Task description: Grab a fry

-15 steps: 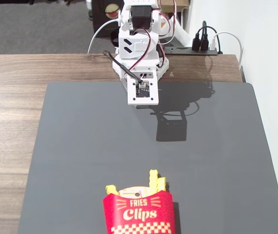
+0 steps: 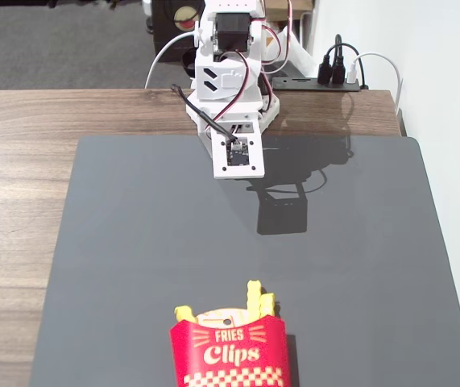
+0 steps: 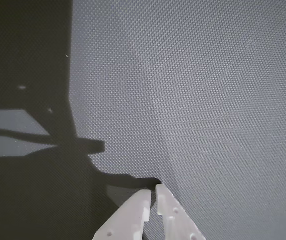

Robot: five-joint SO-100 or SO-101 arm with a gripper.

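Observation:
Several yellow crinkle-cut fries [image 2: 254, 299] stand upright in a red "Fries Clips" carton [image 2: 231, 352] at the near edge of the grey mat in the fixed view. The white arm is folded back at the far edge of the mat, far from the carton. Its gripper [image 3: 153, 191] enters the wrist view from the bottom, its white fingers [image 3: 135, 215] nearly closed and holding nothing, pointing down at bare mat. No fry or carton shows in the wrist view. In the fixed view the jaws are hidden under the wrist camera plate [image 2: 238, 155].
The grey mat [image 2: 133, 242] lies on a wooden table [image 2: 20, 161]. A white wall runs along the right. A black power strip with plugs [image 2: 330, 76] and cables sit to the right of the arm's base. The arm's shadow falls on the mat in front of it.

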